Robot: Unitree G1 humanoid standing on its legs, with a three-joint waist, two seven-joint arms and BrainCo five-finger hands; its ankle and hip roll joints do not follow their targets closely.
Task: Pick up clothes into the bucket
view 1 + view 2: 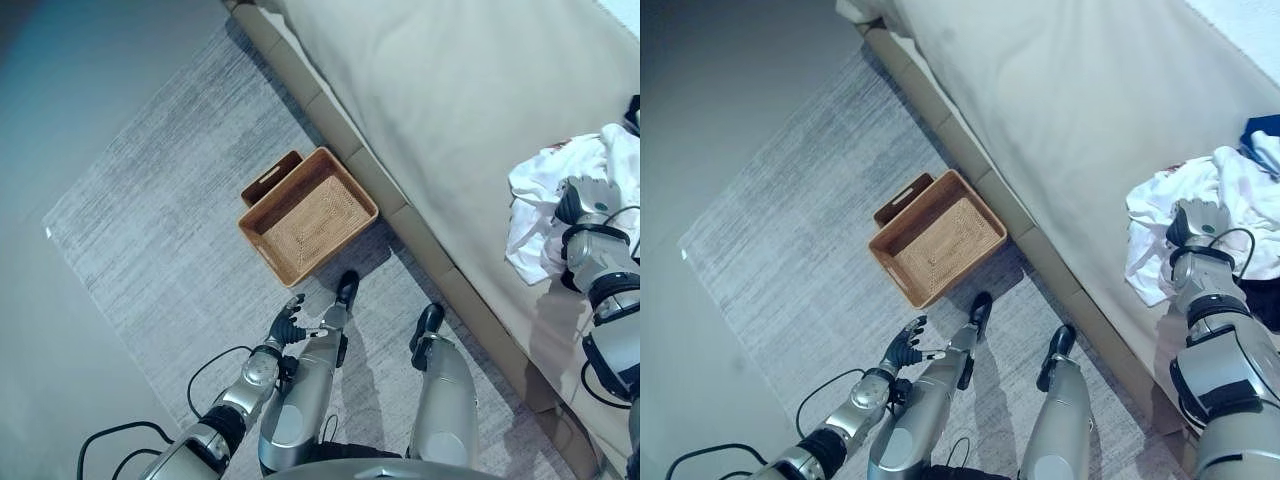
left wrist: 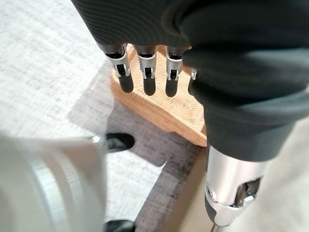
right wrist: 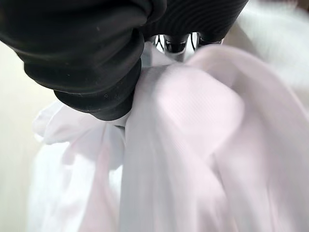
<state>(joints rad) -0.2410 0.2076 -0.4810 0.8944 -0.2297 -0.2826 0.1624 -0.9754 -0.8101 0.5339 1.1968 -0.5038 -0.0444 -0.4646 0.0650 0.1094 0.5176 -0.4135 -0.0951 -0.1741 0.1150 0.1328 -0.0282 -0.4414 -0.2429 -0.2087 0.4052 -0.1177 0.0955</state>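
Note:
A heap of white clothes (image 1: 535, 235) lies on the bed near its right end. My right hand (image 1: 588, 198) is closing on the heap. In the right wrist view the white cloth (image 3: 193, 145) bunches in tight folds under the thumb and against the fingers (image 3: 175, 44), so the hand is closing on it. The bucket is a brown woven basket (image 1: 262, 240) with a handle cut-out, standing on the rug beside the bed. It holds nothing. My left hand (image 1: 290, 322) hangs low near the basket's front corner with its fingers (image 2: 147, 72) straight and nothing in them.
The beige bed (image 1: 450, 90) runs diagonally across the right side, its edge close behind the basket. A dark blue garment (image 1: 1265, 135) lies beyond the white heap. A grey rug (image 1: 160, 220) covers the floor to the left of the basket.

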